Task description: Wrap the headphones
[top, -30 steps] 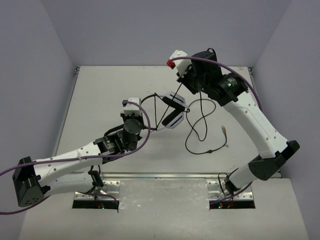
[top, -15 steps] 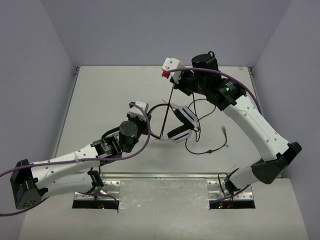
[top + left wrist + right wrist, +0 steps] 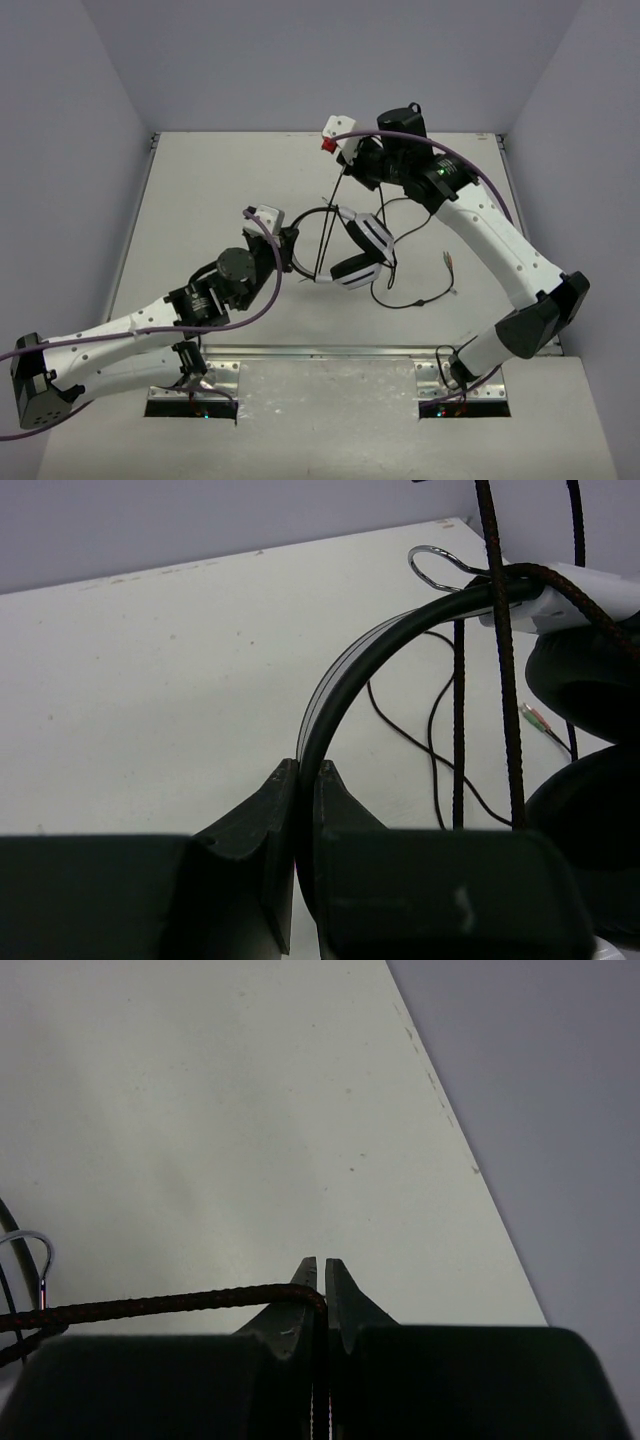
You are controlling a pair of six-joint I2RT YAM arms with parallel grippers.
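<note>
1. The left gripper (image 3: 290, 247) has its jaws pinched almost fully together on the thin black headband (image 3: 345, 675). In the left wrist view the band rises from between the fingers (image 3: 262, 815) and arcs to the right.
2. The right gripper (image 3: 350, 168) has its jaws closed tight on the cable (image 3: 150, 1306). In the right wrist view the braided strand leaves the fingertips (image 3: 298, 1290) and runs off to the left.
3. The headphones (image 3: 355, 250) are mid-table, between the two grippers. The headband loop faces the left arm and the cups sit on the right-arm side.
4. The earcups (image 3: 372, 235) have white shells and black pads. They sit close together, one just nearer the bases than the other. Whether they rest on the table (image 3: 200, 190) or hang just off it cannot be told.
5. A taut length of cable drops from the right gripper straight across the headband opening, ending beside the nearer cup.
6. In the left wrist view, cable strands cross in front of the band close to the cup joint.
7. The rest of the cable lies slack in loops on the table to the right of the cups, with its plug ends (image 3: 450, 265) further right.
8. The right gripper sits toward the far side of the table, and the left gripper is near the middle.
</note>
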